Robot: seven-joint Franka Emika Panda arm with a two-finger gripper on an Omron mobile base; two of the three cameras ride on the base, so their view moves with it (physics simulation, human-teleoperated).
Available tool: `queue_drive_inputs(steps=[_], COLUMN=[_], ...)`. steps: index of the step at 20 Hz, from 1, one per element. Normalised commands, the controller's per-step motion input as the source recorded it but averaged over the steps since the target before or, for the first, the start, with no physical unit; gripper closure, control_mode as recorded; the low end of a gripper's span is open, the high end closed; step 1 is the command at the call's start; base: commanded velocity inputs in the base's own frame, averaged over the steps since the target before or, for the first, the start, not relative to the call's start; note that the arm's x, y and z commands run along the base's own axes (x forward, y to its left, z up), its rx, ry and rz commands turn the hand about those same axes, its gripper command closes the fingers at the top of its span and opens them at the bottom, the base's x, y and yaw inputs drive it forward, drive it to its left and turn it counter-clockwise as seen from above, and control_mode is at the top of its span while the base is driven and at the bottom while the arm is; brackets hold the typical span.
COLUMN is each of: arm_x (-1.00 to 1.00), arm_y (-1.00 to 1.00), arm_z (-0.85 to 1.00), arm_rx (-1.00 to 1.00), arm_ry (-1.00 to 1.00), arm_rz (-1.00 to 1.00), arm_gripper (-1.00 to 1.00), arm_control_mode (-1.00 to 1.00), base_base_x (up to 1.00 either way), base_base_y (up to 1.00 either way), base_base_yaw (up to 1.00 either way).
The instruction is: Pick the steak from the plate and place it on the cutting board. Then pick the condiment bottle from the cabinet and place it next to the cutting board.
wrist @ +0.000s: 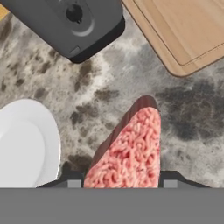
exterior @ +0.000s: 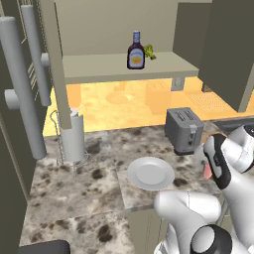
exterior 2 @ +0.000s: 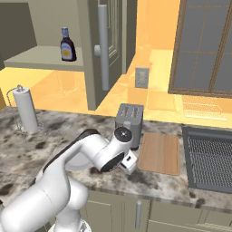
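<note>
**Steak held above the counter, off the plate**

Your steak [wrist: 129,151] sits clamped between the gripper [wrist: 122,180] fingers, hanging over bare marble counter [wrist: 183,127]. Taking the steak as your mark: the plate [wrist: 24,144] lies just beside it, the board [wrist: 183,30] sits a little farther off, and the toaster [wrist: 72,24] stands beyond. Farther still, the bottle [exterior: 136,51] stands upright on the cabinet [exterior: 99,67] shelf, beside something leafy and green [exterior: 149,52].

condiment bottle [exterior: 136,51] on cabinet [exterior: 119,67] shelf

steak [wrist: 131,148]: rough, grainy | cutting board [wrist: 183,26]: matt wood | counter [wrist: 87,96]: mottled stone
</note>
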Motion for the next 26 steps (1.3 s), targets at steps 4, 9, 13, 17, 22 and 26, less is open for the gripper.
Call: queue_drive_inputs(steps=[4, 9, 13, 17, 22, 26], arm_x=[-0.05, -0.01, 0.0, 0.0, 0.01, 0.0], arm_y=[-0.05, -0.01, -0.02, -0.01, -0.05, -0.13], arm_z=[0.03, 0.0, 0.0, 0.0, 0.0, 0.01], arm_rx=[0.0, 0.0, 0.0, 0.0, -0.03, -0.06], arm_ry=[-0.12, -0.07, -0.01, 0.0, -0.01, -0.1], arm_rz=[0.16, 0.17, 0.17, 0.13, 0.15, 0.18], arm_gripper=[1.0, 1.0, 1.0, 1.0, 1.0, 1.0], arm_control_mode=[-1.0, -1.0, -1.0, -1.0, -1.0, -1.0], base_base_x=[0.0, 0.0, 0.0, 0.0, 0.0, 0.0], base_base_y=[0.0, 0.0, 0.0, 0.0, 0.0, 0.0], base_base_yaw=[0.0, 0.0, 0.0, 0.0, 0.0, 0.0])
